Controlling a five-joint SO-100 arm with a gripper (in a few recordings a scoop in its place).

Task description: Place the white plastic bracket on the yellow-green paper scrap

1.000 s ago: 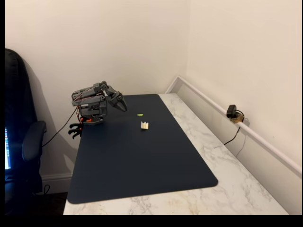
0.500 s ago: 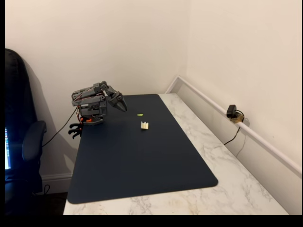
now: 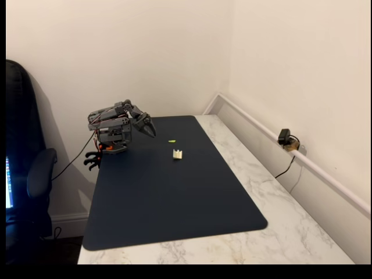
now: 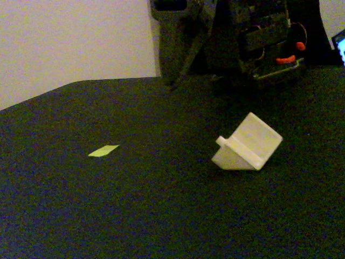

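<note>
Cream walls meet in a corner behind a marble-patterned table [image 3: 279, 232], and a dark blue desk mat [image 3: 174, 203] covers most of its top. On the far half of this mat lies the white plastic bracket [image 3: 178, 154], a small blocky piece; in a fixed view [image 4: 247, 143] it rests tilted on one edge, not flat. The yellow-green paper scrap [image 3: 172, 140] lies flat on the mat near the bracket but apart from it, a thin sliver also seen in a fixed view [image 4: 103, 151]. The grey arm sits folded at the far left corner of the mat, and its gripper [image 3: 149, 129] hangs above the mat, well apart from both things and holding nothing. Its fingers seem nearly together, but I cannot tell for sure whether they are parted. The task is not yet begun, in my judgement. Risk: the bracket is much smaller than the gripper and stands tilted, so a closing finger may push it over or make it slip away. The paper is light, so a low approach could brush it aside, and the target is small for a precise release
</note>
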